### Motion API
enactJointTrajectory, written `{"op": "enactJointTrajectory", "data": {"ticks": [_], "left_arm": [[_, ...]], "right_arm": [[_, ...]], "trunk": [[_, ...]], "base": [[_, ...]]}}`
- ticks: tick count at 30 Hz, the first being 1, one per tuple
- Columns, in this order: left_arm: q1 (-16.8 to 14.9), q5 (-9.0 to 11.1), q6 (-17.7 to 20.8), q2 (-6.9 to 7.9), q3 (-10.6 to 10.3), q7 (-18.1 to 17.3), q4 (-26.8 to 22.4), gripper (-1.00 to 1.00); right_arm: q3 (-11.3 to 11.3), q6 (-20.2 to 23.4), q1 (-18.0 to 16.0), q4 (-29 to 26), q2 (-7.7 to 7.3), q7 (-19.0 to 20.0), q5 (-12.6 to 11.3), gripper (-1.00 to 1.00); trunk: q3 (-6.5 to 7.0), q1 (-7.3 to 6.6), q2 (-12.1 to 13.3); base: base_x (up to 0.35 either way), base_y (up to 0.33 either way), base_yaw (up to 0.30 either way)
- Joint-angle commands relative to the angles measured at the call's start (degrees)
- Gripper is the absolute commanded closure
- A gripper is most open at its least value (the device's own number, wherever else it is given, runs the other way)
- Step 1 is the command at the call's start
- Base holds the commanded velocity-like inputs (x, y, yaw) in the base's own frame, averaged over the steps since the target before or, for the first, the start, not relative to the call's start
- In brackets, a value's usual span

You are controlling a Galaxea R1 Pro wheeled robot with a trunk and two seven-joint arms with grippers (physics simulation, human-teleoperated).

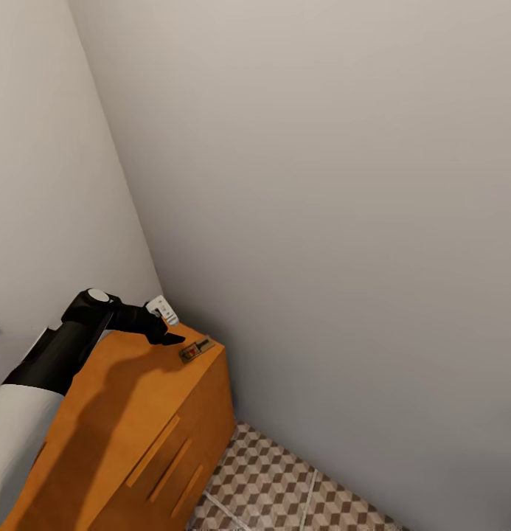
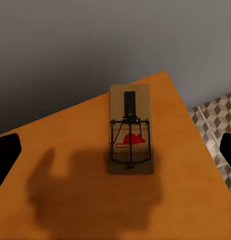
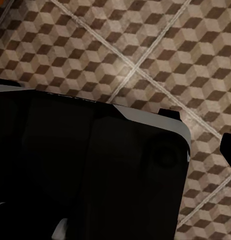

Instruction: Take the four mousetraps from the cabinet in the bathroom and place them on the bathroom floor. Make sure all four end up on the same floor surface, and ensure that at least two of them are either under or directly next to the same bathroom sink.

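**Left gripper poised over a mousetrap on the cabinet**

While the left gripper [image 1: 169,338] hangs with fingers spread, a tan mousetrap [image 2: 130,129] with dark wire and red mouse mark lies flat just beyond it, near the far corner of the orange cabinet [image 1: 137,413], lower left of the head frame.

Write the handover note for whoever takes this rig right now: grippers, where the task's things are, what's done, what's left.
Left gripper: open, empty, hovering over the cabinet top at its far corner, lined up on one mousetrap; its fingertips sit wide on either side of it in the left wrist view.
Right gripper: one dark fingertip shows over the bathroom floor; state unclear, nothing seen in it.
Mousetrap lies flat on the cabinet top near the wall corner, not yet gripped. The other three and the sink are not in sight.
Done: nothing confirmable from here.
Left: grasp this trap, set it on the tiles, then account for the rest, two by the sink.
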Motion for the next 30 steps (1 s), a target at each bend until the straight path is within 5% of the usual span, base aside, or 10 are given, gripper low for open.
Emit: {"op": "enactJointTrajectory", "data": {"ticks": [1, 30], "left_arm": [[-0.1, -0.3, 0.5, 0.03, -0.1, -0.3, -0.1, -1.0], [-0.1, -0.3, 0.5, 0.03, -0.2, -0.3, 0.0, -1.0]], "right_arm": [[0.2, -0.2, -0.1, 0.1, 0.0, 0.2, -0.3, -1.0], [0.2, -0.2, -0.1, 0.1, 0.0, 0.2, -0.3, -1.0]], "trunk": [[-0.2, 0.03, -0.1], [-2.66, 0.03, -0.1]], "base": [[0.0, 0.0, 0.0], [0.0, 0.0, 0.0]]}}
